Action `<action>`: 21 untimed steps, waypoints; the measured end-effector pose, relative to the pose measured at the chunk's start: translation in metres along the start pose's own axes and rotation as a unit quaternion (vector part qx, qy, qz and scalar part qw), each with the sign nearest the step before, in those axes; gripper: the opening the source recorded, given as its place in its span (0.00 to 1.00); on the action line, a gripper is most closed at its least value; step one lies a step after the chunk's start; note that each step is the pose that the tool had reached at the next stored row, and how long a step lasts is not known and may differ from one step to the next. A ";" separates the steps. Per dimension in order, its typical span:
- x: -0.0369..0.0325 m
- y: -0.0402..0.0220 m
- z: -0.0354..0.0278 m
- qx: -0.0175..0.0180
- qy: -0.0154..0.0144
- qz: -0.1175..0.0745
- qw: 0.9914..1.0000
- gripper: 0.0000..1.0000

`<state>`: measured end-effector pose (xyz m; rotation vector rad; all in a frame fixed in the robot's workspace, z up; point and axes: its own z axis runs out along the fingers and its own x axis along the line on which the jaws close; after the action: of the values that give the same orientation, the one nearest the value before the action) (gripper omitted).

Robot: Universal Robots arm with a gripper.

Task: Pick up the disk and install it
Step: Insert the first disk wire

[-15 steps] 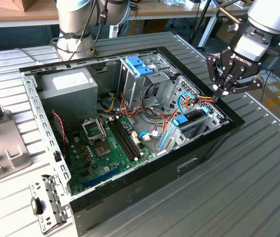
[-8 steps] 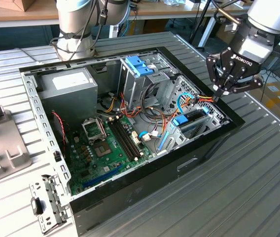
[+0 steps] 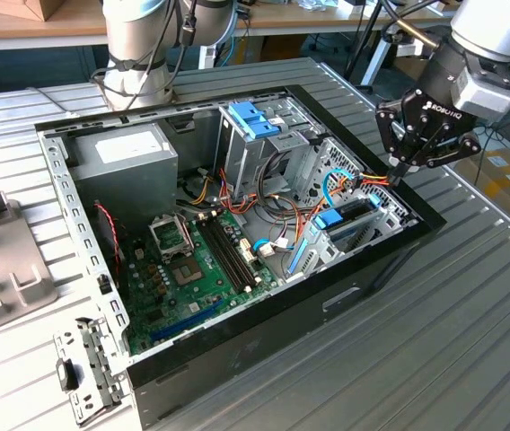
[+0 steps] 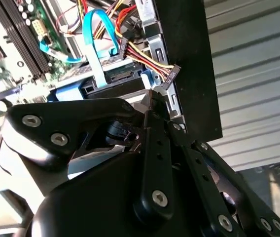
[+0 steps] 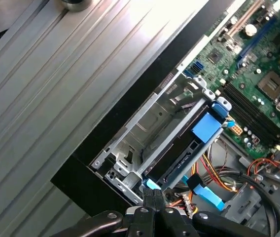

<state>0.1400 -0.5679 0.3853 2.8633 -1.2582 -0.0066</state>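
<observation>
Blue-railed disk [image 5: 182, 148] sits seated in its bay [image 5: 145, 128].

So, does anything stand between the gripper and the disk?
Yes: a bundle of coloured wires and a blue flat cable cross the disk's end in the drive cage, close by the shut gripper.

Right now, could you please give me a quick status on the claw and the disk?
Claw shut, empty, at the case's front corner. Disk seated in the drive bay, blue rails showing. Coloured power wires close by the fingertips.
</observation>
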 end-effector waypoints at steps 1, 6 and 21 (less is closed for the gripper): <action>0.0000 0.0000 0.0000 0.000 0.000 -0.009 1.000 0.11; 0.0000 0.0000 0.0001 0.000 0.001 -0.050 0.999 0.11; 0.0000 -0.0001 0.0002 0.000 0.001 -0.051 0.999 0.42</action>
<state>0.1401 -0.5679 0.3851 2.9236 -1.1102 -0.0054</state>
